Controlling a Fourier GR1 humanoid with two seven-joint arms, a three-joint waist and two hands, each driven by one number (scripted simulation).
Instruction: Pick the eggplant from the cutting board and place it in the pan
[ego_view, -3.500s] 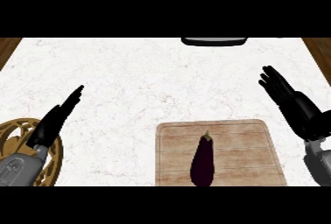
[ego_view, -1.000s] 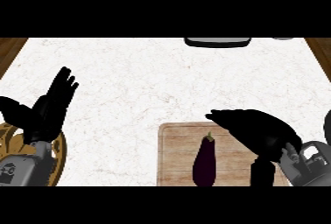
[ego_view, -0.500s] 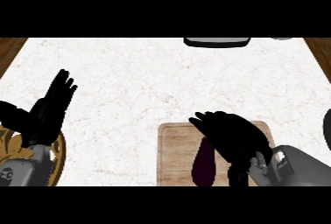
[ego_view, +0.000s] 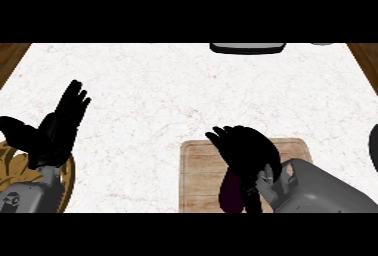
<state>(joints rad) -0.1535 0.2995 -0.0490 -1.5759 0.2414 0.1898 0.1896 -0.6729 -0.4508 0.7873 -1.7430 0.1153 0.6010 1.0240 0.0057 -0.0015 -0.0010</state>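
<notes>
The dark purple eggplant (ego_view: 232, 194) lies lengthwise on the wooden cutting board (ego_view: 198, 172) at the front of the counter. My right hand (ego_view: 245, 149) sits directly on top of it and hides its upper half; only the lower end shows beneath the palm. The hand's grip is hidden from this angle. The pan (ego_view: 247, 48) is a dark shape at the counter's far edge, cut off by the view's top. My left hand (ego_view: 56, 133) rests open at the left, fingers up, well away from the board.
A golden wire basket (ego_view: 69, 181) stands at the lower left, partly behind my left forearm. A dark rounded object (ego_view: 373, 145) pokes in at the right edge. White marble counter stretches between the board and the pan.
My right hand swung in from the right and came down over the eggplant, covering its top. The left hand rose slightly earlier and now holds still. The eggplant stays on the board.
</notes>
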